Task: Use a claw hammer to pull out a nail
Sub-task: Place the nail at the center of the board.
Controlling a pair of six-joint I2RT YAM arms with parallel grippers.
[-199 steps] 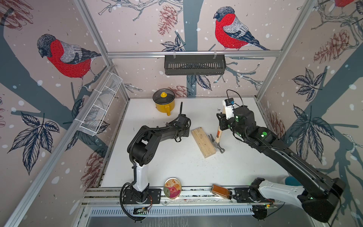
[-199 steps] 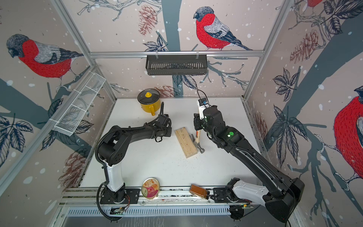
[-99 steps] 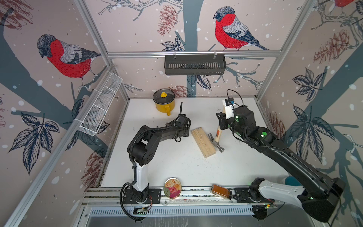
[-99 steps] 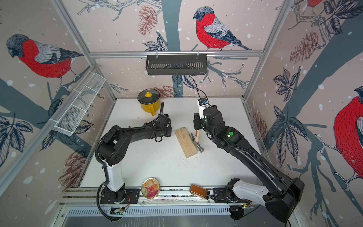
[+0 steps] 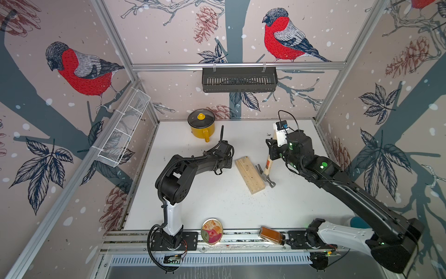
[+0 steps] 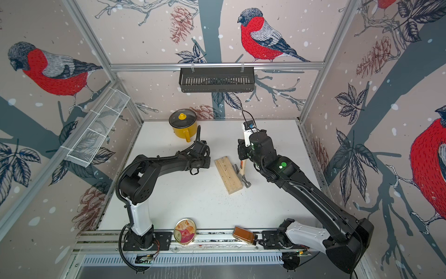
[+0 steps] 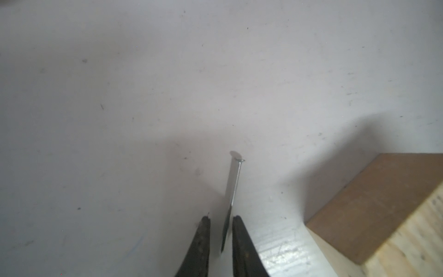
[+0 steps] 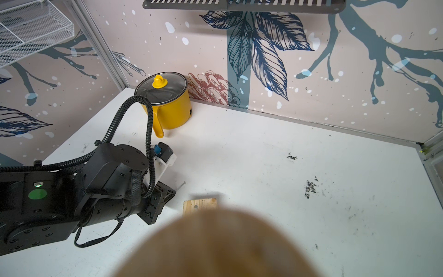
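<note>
The claw hammer (image 5: pixel 266 174) stands head-down just right of the wooden block (image 5: pixel 249 174), also seen in a top view (image 6: pixel 228 175). My right gripper (image 5: pixel 271 152) is shut on its pale handle, which fills the right wrist view as a blur (image 8: pixel 215 244). My left gripper (image 5: pixel 230 161) sits low at the block's far left end. In the left wrist view its jaws stand slightly apart (image 7: pixel 221 218). A steel nail (image 7: pixel 233 187) lies between them against one finger, head pointing away, and it also shows in the right wrist view (image 8: pixel 181 186). The block's corner (image 7: pixel 383 215) is close by.
A yellow lidded pot (image 5: pixel 201 126) stands at the back of the table. A round tin (image 5: pixel 212 230) and an amber bottle (image 5: pixel 271 238) lie on the front rail. A black basket (image 5: pixel 239 79) hangs on the back wall and a white wire basket (image 5: pixel 123 130) on the left wall.
</note>
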